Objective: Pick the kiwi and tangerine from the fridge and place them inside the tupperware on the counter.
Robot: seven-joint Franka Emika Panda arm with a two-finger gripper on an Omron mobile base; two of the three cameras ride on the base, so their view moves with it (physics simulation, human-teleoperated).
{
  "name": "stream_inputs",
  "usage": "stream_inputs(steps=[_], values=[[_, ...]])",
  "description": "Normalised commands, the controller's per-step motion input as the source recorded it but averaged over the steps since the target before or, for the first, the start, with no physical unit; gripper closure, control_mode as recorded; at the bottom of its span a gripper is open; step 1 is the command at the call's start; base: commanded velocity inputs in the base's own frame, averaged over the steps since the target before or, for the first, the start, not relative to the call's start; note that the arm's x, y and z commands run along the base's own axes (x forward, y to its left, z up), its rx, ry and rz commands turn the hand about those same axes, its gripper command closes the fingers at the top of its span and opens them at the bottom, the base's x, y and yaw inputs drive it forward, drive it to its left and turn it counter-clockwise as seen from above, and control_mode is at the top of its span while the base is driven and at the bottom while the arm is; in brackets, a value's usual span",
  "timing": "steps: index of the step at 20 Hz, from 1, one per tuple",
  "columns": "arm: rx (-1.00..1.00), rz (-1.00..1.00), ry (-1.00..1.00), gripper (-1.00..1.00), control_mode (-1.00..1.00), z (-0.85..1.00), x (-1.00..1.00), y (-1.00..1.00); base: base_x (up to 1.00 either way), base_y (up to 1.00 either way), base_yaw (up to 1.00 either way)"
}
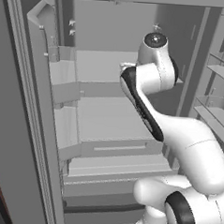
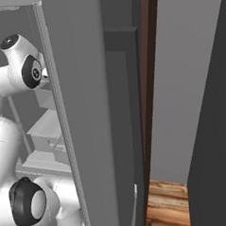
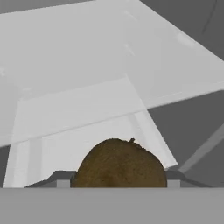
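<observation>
Just 1 kiwi [image 3: 119, 164] between the gripper's [image 3: 118, 180] 2 fingertips [image 3: 61, 178].

open shelf [image 3: 87, 105] room beyond the kiwi [image 3: 119, 164].

A rendered home kitchen: an open grey fridge [image 1: 109, 118] with shelves, beside wooden flooring [image 2: 170, 206]

A strip of warm brown plank floor [image 2: 170, 203] showed at the bottom of the right base view — set between a plain grey wall [image 2: 193, 81] and a dark panel [image 2: 221, 141] at the right edge. A narrow reddish-brown wooden upright [image 2: 148, 84] ran floor to top beside them — light flat, even.
</observation>
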Motion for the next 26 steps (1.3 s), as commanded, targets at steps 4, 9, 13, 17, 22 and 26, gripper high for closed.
stream_inputs(steps=[4,9,13,17,22,26], values=[[0.08,0.03,-0.01,1.00,-1.00,0.26,-1.00,0.00,0.00,0.00,0.00],[0.08,0.03,0.00,1.00,-1.00,0.33,-1.00,0.00,0.00,0.00,0.00],[0.00,0.06,0.00,1.00,-1.00,0.35,-1.00,0.00,0.00,0.00,0.00],[0.00,0.05,0.00,1.00,-1.00,0.34,-1.00,0.00,0.00,0.00,0.00],[0.00,0.10,0.03,1.00,-1.00,0.29,-0.96,0.00,0.00,0.00,0.00],[0.00,0.03,0.06,1.00,-1.00,0.09,-0.67,0.00,0.00,0.00,0.00]])
